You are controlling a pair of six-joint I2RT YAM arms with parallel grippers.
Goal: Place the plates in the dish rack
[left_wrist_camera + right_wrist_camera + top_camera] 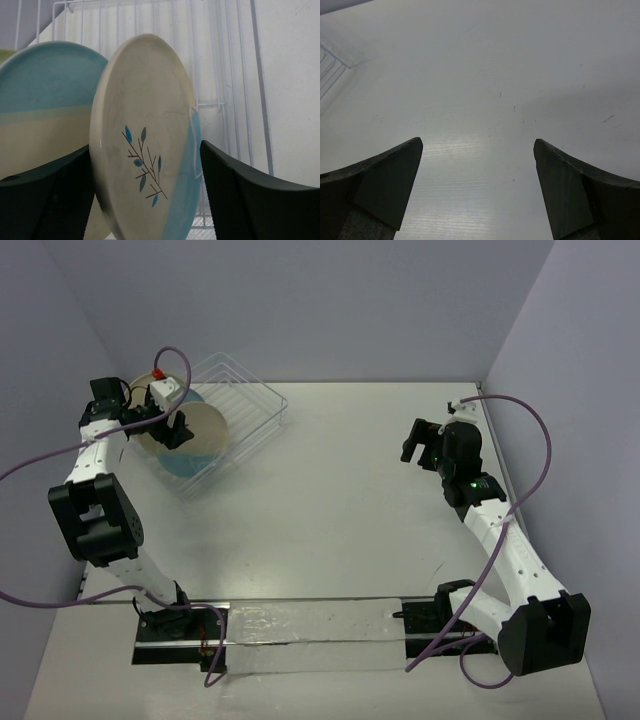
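Overhead view: the left arm bends toward the far-left corner. The left gripper (175, 430) is down in the one white wire dish rack (255, 400), among cream and blue plates whose number is unclear here. The right arm stretches over the white table (330, 500), with the right gripper (420, 445) spread and holding nothing.

Left wrist view: three plates stand on edge in the rack. The cream-and-blue round ceramic plate with a dark sprig (145, 115) sits between wide-apart fingers (240, 190). A blue-over-cream plate (45, 100) is just beside it.

Right wrist view: the jaws gape above the table, and a rack corner shows at the left.

Robot test lab, bare lilac walls (330, 300), white table (350, 500)
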